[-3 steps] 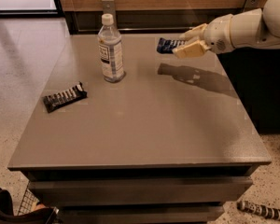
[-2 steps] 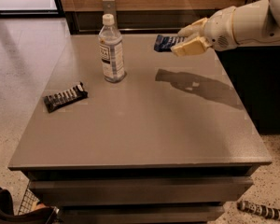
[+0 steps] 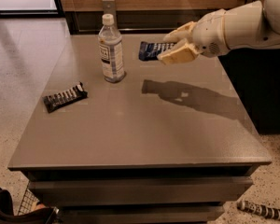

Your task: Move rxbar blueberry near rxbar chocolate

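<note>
So here's where we're at: the grey surface (image 3: 130, 139) takes up most of the view, and the white arm (image 3: 242, 24) reaches in over its far right part. The water bottle (image 3: 111, 50) stands upright toward the back left. The gripper (image 3: 175, 45) is clamped on the blue bar (image 3: 151, 50), holding it up in the air to the right of the bottle, with a shadow cast on the surface below. The black bar (image 3: 65, 97) lies flat near the left edge, well apart from the blue one. We'd call the pickup done, but the carry over to the left and the set-down beside the black bar are both left to do. Hard bits: the arm is cut off at the right edge, the fingers (image 3: 177, 55) hide the near end of the blue bar, and we can't read either wrapper's lettering.
</note>
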`<action>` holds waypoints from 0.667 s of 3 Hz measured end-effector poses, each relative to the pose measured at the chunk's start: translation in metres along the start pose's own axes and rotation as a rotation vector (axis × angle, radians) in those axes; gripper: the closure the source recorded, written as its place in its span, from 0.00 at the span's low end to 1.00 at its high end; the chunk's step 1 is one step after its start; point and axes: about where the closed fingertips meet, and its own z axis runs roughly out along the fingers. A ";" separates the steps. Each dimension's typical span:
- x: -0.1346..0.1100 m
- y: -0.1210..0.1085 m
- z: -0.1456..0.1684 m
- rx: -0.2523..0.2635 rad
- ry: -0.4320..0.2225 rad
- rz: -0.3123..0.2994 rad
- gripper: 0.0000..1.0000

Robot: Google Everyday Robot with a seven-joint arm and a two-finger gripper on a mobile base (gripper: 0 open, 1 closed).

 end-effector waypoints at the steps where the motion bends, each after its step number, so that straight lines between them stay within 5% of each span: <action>1: -0.017 0.034 0.040 -0.133 -0.041 -0.026 1.00; 2: -0.036 0.062 0.075 -0.255 -0.062 -0.049 1.00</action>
